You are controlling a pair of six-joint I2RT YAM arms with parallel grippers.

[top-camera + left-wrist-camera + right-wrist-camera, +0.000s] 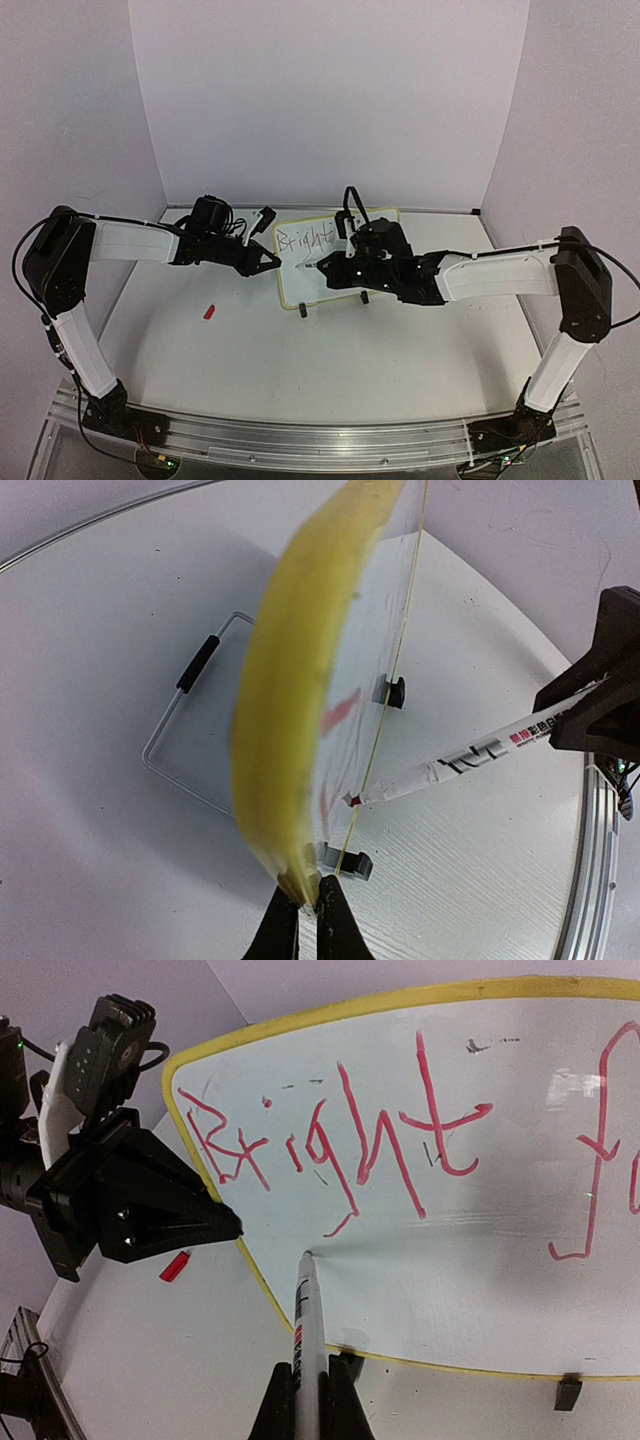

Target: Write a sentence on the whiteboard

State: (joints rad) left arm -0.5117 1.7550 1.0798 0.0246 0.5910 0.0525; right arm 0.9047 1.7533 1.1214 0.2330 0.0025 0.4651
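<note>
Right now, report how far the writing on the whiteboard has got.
Done: "Bright" stands in red on the whiteboard, with an "f" begun to its right. In hand: the right gripper holds the marker, tip at the board under "Bright"; the left gripper pinches the board's yellow rim. Left: the remaining words, as far as these views show.

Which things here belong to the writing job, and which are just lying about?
Job: whiteboard, red writing, marker, right gripper holding it, left gripper pinching the board's edge.
Lying about: small red piece, apart from the board.
</note>
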